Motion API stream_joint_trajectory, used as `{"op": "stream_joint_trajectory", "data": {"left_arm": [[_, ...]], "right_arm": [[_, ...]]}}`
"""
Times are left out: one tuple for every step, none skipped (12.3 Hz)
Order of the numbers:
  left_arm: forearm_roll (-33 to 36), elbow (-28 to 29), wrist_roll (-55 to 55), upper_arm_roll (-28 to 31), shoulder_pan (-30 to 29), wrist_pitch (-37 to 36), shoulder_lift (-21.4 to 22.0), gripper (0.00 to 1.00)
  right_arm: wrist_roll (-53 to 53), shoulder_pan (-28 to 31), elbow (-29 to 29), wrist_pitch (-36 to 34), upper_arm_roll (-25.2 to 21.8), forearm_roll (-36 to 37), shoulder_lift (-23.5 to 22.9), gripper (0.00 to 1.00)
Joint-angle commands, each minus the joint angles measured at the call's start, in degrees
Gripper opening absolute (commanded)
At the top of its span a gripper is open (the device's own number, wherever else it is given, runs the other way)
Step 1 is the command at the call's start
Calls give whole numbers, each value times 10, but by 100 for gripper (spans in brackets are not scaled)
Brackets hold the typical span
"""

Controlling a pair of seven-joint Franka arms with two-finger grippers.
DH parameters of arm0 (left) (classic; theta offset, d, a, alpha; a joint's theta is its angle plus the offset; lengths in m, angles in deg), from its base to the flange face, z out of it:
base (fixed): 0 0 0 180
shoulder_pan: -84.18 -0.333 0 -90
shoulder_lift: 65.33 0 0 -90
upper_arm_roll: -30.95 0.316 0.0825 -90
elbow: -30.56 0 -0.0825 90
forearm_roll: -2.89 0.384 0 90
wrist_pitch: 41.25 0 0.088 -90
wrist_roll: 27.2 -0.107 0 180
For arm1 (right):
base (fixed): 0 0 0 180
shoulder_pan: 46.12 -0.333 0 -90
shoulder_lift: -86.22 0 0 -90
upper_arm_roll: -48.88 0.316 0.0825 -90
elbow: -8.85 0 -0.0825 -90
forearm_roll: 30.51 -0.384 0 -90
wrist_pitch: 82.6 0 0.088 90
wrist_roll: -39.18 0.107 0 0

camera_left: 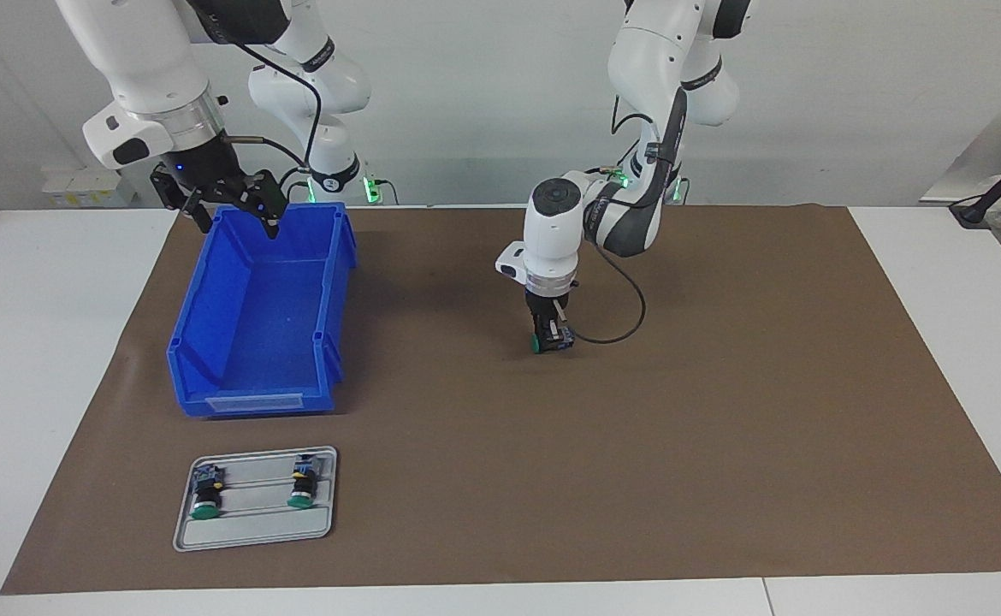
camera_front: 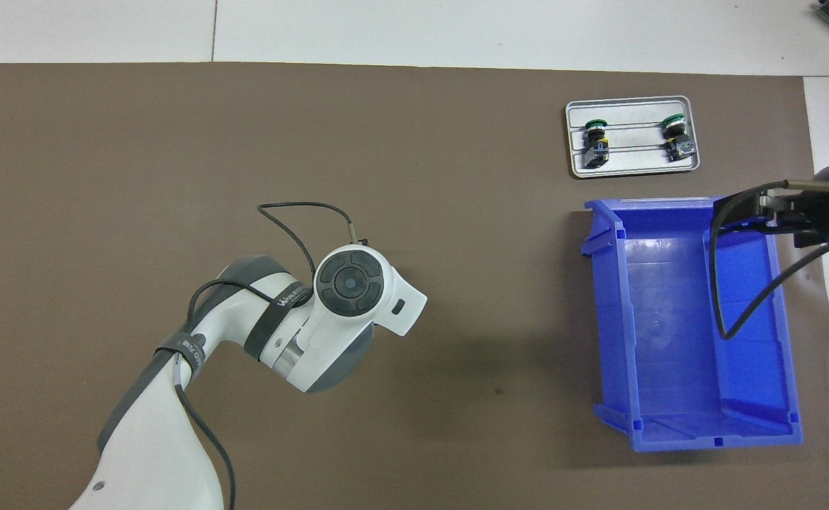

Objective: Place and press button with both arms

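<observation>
button point(camera_left: 543, 343) number one lies on its side on the brown mat point(camera_left: 723, 411), near the middle of it, with the green cap pointing toward the blue bin point(camera_left: 257, 316). the left gripper point(camera_left: 548, 339) stands straight down over this button, its fingers on both sides of the black body and very close to it — whether they already press on it i cannot tell. in the overhead view the wrist of the left arm covers the button completely.

the blue bin sits on the same mat toward the right arm's end of the table, well apart from the button. the right gripper point(camera_left: 235, 210) hangs over the end of the bin that is nearest to the tray, and its fingers are spread wide with nothing between them — this arm waits.

the grey tray point(camera_left: 257, 497) lies just beside the bin, farther from the robots than it. two more buttons point(camera_left: 205, 494) lie on the tray side by side, apart from each other, green caps pointing away from the bin.
</observation>
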Motion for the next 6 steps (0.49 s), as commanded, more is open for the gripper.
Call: {"op": "stream_joint_trajectory", "data": {"left_arm": [[14,-15,12,4,2,-12,-7,19],[13,-18,13,4,1,-13,-7,18],[13,-21,21,4,1,-13,-7,18],[13,-31,31,4,-3,-12,-8,18],[12,-45,37,3,-12,-14,-10,18],[4,-54,39,3,-21,-14,-7,17]], "right_arm": [[-15,4,13,5,1,-12,12,100],[-15,4,13,5,1,-12,12,100],[-15,4,13,5,1,-12,12,100],[-15,4,13,5,1,-12,12,100],[-15,4,13,5,1,-12,11,100],[-15,4,13,5,1,-12,12,100]]}}
